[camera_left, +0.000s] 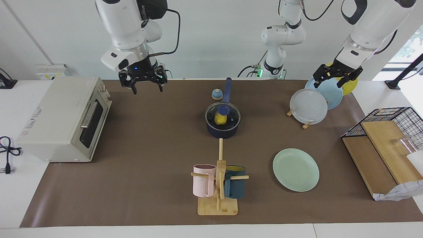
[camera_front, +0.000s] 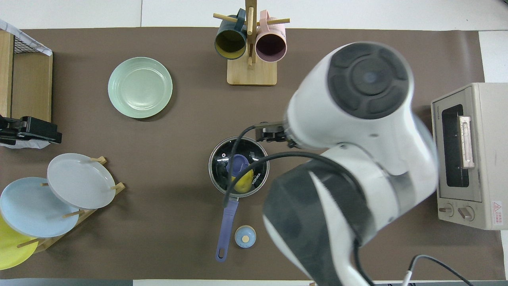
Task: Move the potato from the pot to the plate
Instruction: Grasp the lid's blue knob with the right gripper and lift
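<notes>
The navy pot point(camera_left: 222, 133) stands mid-table, its long blue handle point(camera_left: 227, 89) pointing toward the robots. A glass lid point(camera_left: 233, 115) with a blue knob sits on it. The yellow potato point(camera_left: 219, 118) shows through the lid, inside the pot. From overhead I see the pot point(camera_front: 212, 171) and potato point(camera_front: 244, 182) too. The mint-green plate point(camera_left: 295, 169) lies bare, farther from the robots, toward the left arm's end; it also shows in the overhead view point(camera_front: 140, 87). My right gripper point(camera_left: 147, 84) hangs open over the mat between the pot and the toaster oven. My left gripper point(camera_left: 333, 79) is open above the plate rack.
A toaster oven point(camera_left: 62, 120) stands at the right arm's end. A mug tree point(camera_left: 218, 180) with pink and teal mugs stands farther out than the pot. A rack holds grey-white point(camera_left: 308, 106), light blue point(camera_left: 330, 96) and yellow plates. A small blue round thing point(camera_left: 216, 94) lies beside the pot handle. A wire basket point(camera_left: 393, 122) stands at the left arm's end.
</notes>
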Controlling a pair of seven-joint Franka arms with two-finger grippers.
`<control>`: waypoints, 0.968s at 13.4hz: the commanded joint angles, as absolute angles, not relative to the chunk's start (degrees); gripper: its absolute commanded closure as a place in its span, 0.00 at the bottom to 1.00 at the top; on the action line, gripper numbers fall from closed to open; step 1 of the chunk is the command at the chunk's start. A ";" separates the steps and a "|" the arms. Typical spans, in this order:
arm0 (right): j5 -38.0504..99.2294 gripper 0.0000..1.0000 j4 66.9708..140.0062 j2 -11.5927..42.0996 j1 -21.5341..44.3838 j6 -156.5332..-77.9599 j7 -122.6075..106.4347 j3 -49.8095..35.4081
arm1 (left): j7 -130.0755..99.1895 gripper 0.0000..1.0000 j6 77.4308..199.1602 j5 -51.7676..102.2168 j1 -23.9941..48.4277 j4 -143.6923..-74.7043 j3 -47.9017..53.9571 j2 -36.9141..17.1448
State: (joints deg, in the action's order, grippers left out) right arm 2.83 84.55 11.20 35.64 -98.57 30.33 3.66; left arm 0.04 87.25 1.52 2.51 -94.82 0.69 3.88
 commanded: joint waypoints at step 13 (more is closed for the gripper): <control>-1.40 0.00 102.73 14.51 47.37 -120.23 37.79 4.13 | -0.18 0.00 86.66 1.58 1.58 -95.45 1.32 4.92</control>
State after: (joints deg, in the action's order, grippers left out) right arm -0.18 98.30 17.70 46.92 -118.28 36.90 3.83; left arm 0.04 87.25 1.52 2.51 -94.82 0.69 3.88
